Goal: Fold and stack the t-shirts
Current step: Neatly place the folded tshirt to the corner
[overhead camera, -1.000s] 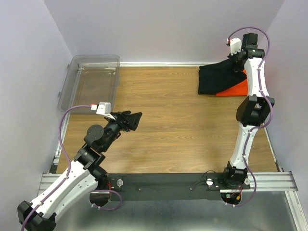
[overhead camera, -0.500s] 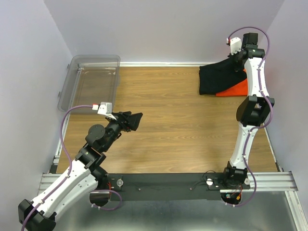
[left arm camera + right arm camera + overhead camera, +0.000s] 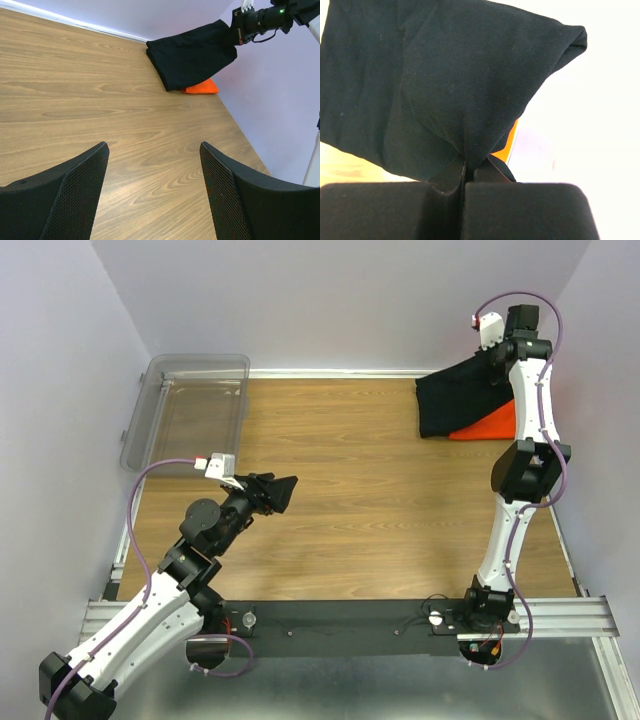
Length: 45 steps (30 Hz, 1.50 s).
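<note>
The black t-shirt (image 3: 455, 405) lies folded at the far right corner of the table, over the orange t-shirt (image 3: 490, 424), of which only an edge shows. My right gripper (image 3: 497, 362) is shut on the black shirt's far right edge and lifts it; in the right wrist view the black cloth (image 3: 455, 85) hangs from the pinched jaws, with a sliver of orange (image 3: 510, 142) behind. My left gripper (image 3: 280, 492) is open and empty above the bare table at the near left. The left wrist view shows both shirts far off (image 3: 192, 55), (image 3: 201, 88).
A clear plastic bin (image 3: 190, 410) stands at the far left against the wall. Purple walls close in the table on the left, back and right. The wooden table (image 3: 340, 470) runs between the two arms.
My right gripper has risen slightly and drawn the black shirt's right edge up and toward the back wall. The left arm has barely shifted.
</note>
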Each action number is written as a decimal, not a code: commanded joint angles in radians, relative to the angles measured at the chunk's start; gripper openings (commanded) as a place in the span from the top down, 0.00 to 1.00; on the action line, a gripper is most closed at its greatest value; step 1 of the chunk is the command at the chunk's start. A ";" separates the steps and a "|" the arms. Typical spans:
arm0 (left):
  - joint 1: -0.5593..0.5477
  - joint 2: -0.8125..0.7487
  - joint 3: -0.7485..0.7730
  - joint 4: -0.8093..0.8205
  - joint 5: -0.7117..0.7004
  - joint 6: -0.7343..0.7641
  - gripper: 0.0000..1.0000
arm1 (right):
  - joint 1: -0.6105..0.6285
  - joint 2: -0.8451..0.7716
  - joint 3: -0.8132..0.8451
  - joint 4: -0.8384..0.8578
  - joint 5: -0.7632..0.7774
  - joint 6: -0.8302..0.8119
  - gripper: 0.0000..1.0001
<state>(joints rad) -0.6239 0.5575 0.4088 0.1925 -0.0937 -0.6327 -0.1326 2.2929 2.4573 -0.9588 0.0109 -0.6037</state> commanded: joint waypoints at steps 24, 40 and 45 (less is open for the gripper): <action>0.003 -0.011 -0.028 0.025 0.009 0.008 0.18 | 0.071 -0.119 0.016 0.057 0.038 -0.016 0.99; 0.003 -0.005 -0.034 0.033 0.011 0.008 0.18 | 0.062 -0.101 0.022 0.068 0.093 -0.053 0.99; 0.003 -0.005 -0.036 0.035 0.012 0.007 0.18 | 0.053 -0.095 0.028 0.069 0.100 -0.056 1.00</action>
<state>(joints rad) -0.6239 0.5541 0.3882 0.2001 -0.0933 -0.6323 -0.0669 2.2200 2.4569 -0.9428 0.0750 -0.6456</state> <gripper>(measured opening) 0.814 0.019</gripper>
